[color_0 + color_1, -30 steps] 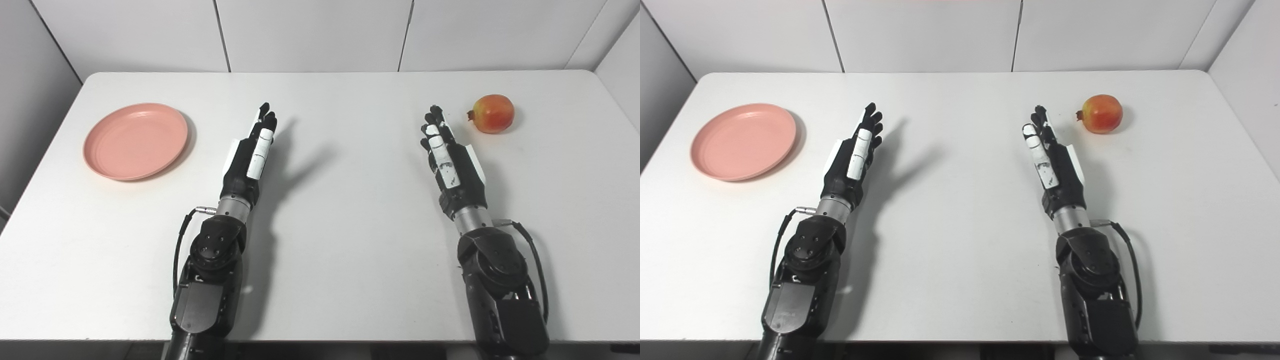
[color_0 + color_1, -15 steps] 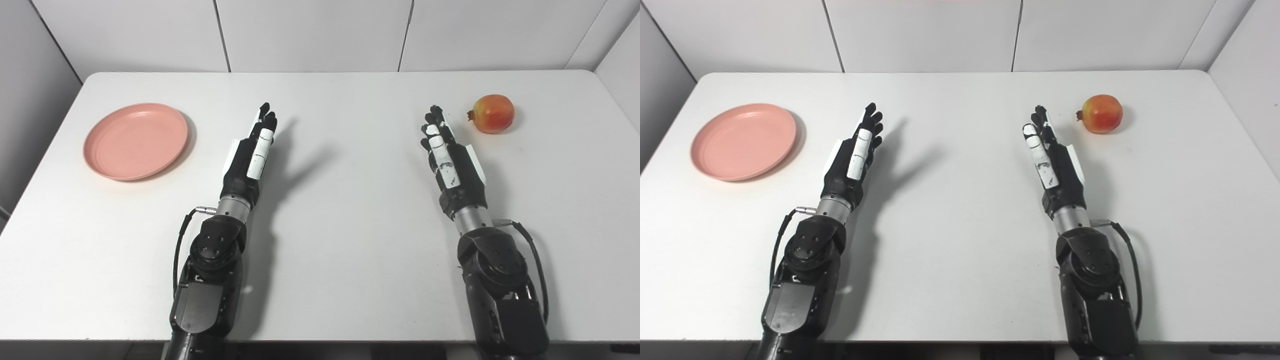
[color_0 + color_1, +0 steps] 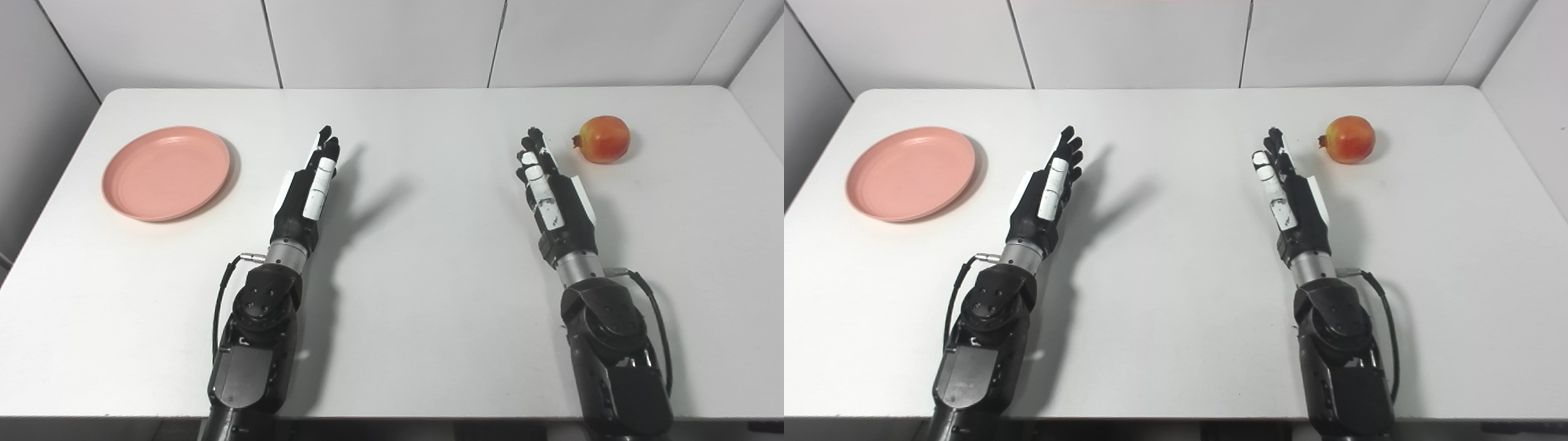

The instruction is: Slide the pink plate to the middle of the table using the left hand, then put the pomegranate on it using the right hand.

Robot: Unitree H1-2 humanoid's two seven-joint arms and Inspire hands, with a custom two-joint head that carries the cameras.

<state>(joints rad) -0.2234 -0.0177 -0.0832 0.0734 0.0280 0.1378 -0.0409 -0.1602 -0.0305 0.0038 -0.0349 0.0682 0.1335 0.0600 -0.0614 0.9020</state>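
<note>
Both forearms ran off the bottom edge, their upper lengths unseen. The left hand [image 3: 306,190] and right hand [image 3: 554,196] stood edge-on to the cameras, palms hidden. The table [image 3: 422,257] showed its near edge just above the bottom of the frame.

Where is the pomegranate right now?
The pomegranate sits on the white table toward its far right corner, just beyond and right of the right hand, untouched. The pink plate lies far across on the left.
</note>
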